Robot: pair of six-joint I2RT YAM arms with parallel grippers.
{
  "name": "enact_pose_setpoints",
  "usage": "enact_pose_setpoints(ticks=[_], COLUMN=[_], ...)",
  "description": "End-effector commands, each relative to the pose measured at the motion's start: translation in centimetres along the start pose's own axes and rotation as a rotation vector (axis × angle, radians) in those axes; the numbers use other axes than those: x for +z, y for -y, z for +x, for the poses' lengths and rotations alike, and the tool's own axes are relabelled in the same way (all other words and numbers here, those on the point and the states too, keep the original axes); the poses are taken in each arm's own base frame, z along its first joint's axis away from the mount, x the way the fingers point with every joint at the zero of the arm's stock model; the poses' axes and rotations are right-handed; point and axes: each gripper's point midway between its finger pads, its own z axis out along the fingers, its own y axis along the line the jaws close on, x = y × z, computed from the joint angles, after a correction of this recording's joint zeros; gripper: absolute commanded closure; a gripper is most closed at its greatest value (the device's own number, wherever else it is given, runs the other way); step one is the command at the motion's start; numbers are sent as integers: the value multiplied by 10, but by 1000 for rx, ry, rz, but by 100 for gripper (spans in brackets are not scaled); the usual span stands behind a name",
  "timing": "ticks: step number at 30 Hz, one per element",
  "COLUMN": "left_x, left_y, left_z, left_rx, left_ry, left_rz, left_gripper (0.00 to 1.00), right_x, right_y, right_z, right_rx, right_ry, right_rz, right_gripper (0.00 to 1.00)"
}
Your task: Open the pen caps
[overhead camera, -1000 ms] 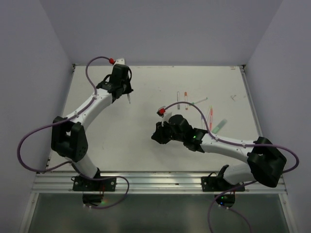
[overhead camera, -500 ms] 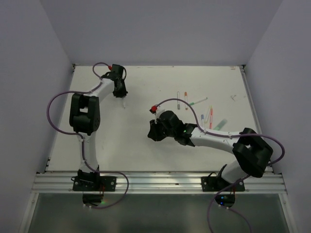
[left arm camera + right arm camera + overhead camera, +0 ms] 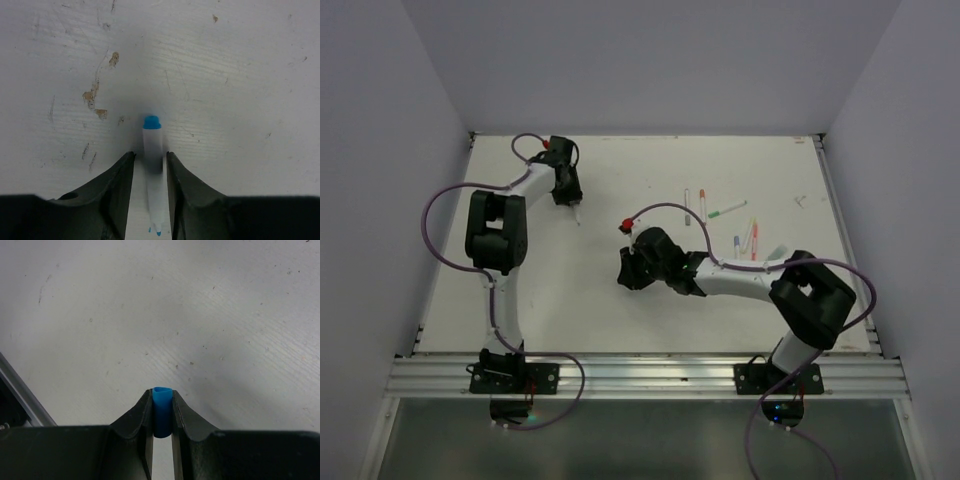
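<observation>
A white table (image 3: pixel 580 300) with a scuffed, scratched top fills the enclosure, walled by plain pale panels (image 3: pixel 650 60) on three sides and edged at the near side by an aluminium rail (image 3: pixel 640 372). The black-and-white left arm (image 3: pixel 495 235) reaches toward the far left corner, trailing a purple cable (image 3: pixel 438 205). The right arm (image 3: pixel 750 285) bends across the middle of the table toward the left. Between and beyond the two, well apart from both grippers, a loose scatter of thin pens (image 3: pixel 753 238) lies on the far right of the table. Their ends are red, green, purple and orange, but they are too small to tell capped from uncapped. The left gripper (image 3: pixel 150 155) hangs low over the table beside some brown chipped patches (image 3: pixel 95 95). A long white plastic pen barrel (image 3: pixel 152 147) runs between its fingers, blue plug end (image 3: pixel 151 122) pointing away and blue nib (image 3: pixel 155 232) bare near the wrist. The jaws stand narrow, a sliver wider than the barrel, with a thin gap showing on each side. The right gripper (image 3: pixel 161 394) hovers above bare tabletop. Its jaws are pinched on a short blue plastic pen cap (image 3: pixel 161 412), which stands upright between the fingertips, its open mouth facing outward, off its pen.
</observation>
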Motion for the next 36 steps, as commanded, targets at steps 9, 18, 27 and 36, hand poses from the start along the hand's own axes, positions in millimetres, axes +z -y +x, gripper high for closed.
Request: enact_pose_setpoints(ticks=[9,18,27,36], left_x=[-10,-62,-134,-130], left_y=[-2,6,-15,-36], left_z=[-7,-24,-5,72], left_rx=[-21,-68,-107,-157], left_ry=[21,122,273,244], left_rz=[28,93,116,155], left_gripper=[40,14,10,10], right_x=[29,65,109,131], right_y=[-4,3,11,29], right_z=[-47,-74,-81,-71], right_rx=[34,55,103,117], right_ry=[127,167,161,146], right_rz=[40,120,177,260], right_gripper=[98,88,81,75])
